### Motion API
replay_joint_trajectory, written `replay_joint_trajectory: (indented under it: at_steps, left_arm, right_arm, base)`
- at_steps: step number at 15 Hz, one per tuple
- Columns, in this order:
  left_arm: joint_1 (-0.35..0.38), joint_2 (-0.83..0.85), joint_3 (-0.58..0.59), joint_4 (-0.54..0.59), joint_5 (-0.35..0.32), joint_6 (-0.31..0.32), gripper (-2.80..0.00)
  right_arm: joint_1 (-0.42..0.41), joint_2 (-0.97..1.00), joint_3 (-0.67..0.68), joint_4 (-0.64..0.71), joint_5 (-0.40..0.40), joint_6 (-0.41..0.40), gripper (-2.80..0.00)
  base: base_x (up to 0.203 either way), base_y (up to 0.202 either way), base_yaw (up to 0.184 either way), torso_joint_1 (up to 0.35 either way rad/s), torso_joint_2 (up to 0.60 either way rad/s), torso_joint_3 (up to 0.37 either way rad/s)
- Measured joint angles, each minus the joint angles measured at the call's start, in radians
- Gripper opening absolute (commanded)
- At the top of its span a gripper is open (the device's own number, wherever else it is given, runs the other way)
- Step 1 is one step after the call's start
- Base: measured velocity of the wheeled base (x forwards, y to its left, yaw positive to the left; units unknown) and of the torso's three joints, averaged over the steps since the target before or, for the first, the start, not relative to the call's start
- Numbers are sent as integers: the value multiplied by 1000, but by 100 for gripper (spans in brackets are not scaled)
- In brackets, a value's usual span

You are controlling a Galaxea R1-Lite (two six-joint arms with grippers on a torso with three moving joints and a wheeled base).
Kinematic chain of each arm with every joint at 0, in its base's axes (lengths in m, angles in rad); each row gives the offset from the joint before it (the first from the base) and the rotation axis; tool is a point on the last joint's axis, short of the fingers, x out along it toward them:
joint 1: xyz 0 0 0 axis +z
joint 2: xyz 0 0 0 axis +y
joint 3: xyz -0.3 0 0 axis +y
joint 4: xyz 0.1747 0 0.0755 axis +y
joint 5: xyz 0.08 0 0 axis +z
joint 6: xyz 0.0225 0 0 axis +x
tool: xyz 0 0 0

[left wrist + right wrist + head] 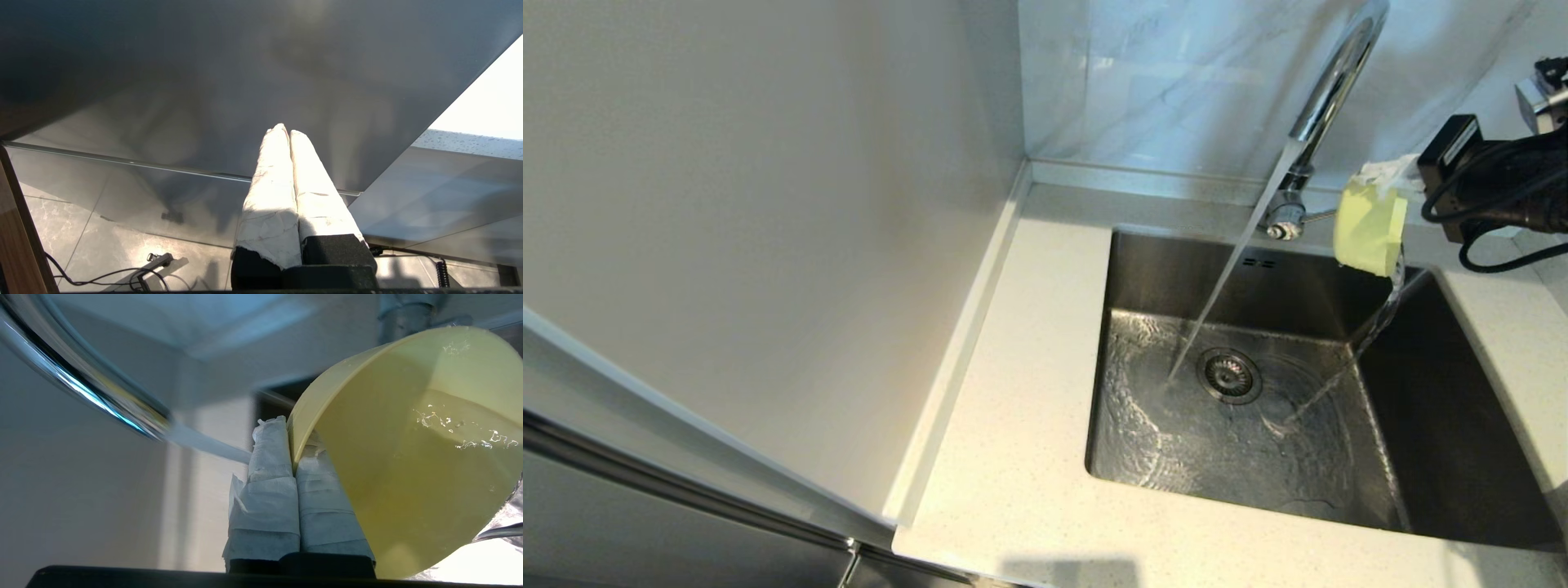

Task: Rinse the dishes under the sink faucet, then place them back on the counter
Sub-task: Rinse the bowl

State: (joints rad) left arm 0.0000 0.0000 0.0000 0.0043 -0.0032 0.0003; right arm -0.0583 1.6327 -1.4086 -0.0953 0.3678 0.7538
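My right gripper (1382, 181) is shut on the rim of the small pale-yellow bowl (1370, 224), holding it tipped over the sink's back right corner. Water pours out of the bowl (412, 457) into the steel sink (1143, 261). In the right wrist view the white-wrapped fingers (271, 457) pinch the bowl's rim. The chrome gooseneck faucet (1327, 94) is running, its stream landing left of the drain (1230, 376). The chopsticks and the cream plate are out of view. My left gripper (286, 130) hangs shut and empty below the counter level, beside a grey cabinet front.
Speckled off-white counter (1013, 425) wraps the sink on the left, front and right. A marble-tiled wall (1160, 82) stands behind the faucet and a plain grey panel (768, 204) rises at the left. The faucet's thin side lever (1319, 216) sits close beside the bowl.
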Motion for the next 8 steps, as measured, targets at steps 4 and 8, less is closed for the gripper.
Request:
replay_joint_trajectory:
  at_steps: [4, 8]
  left_arm:
    - [0, 0, 0, 0, -1, 0, -280]
    - [0, 0, 0, 0, 0, 0, -280]
  right_arm:
    - [-107, -6, -15, -178, 110, 520, -280]
    - [-230, -13, 37, -457, 119, 1097, -280]
  base:
    - [0, 0, 0, 0, 0, 0]
    - [0, 0, 0, 0, 0, 0]
